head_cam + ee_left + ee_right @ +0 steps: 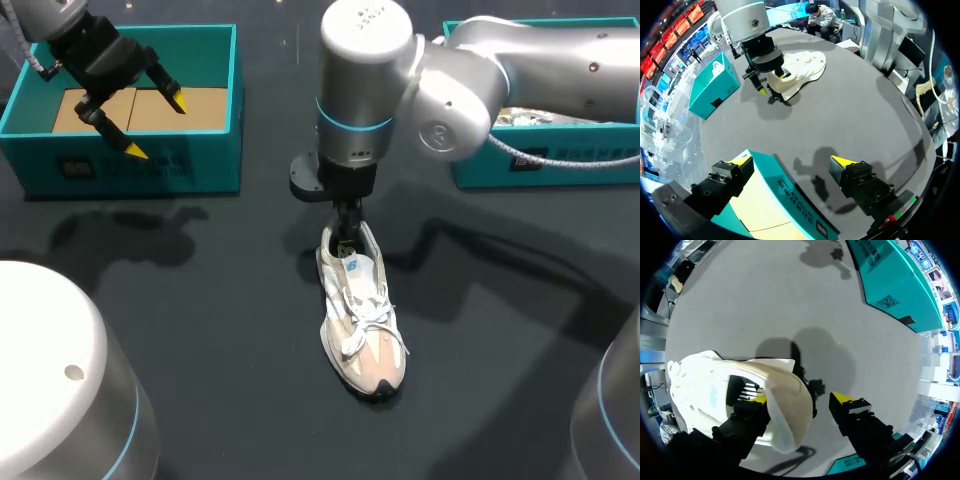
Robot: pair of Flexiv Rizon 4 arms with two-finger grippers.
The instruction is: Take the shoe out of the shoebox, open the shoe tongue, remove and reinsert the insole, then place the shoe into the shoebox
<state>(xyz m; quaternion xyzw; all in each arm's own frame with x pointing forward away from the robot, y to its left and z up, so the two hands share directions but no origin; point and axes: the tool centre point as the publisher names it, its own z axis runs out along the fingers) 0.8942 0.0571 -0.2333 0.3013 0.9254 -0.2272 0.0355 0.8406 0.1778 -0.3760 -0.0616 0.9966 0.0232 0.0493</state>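
- Head view: the shoe (362,330) stands upright on its sole near the middle of the table (200,300), out of the box, with its toe toward the near edge and its heel toward the far side.
- The right arm comes in from the right, past the middle, and points straight down with the right gripper (347,238) at the shoe's heel.
- Right wrist view: the right gripper (801,399) straddles the heel of the shoe (705,385), with one finger inside the opening and the other outside, behind the heel. The outer finger stands a little clear of the heel, so the fingers are parted and clamp nothing.
- The left gripper (155,125) hangs over the shoebox (238,110) at the far left, fingers wide apart and holding nothing.
- Left wrist view: the left gripper (791,161) spans the wall of the shoebox (790,200), with one tip over the cardboard floor and the other over the table. Well ahead lie the shoe (802,70) and the right gripper (772,82).
- A second box (520,170) sits at the far right.
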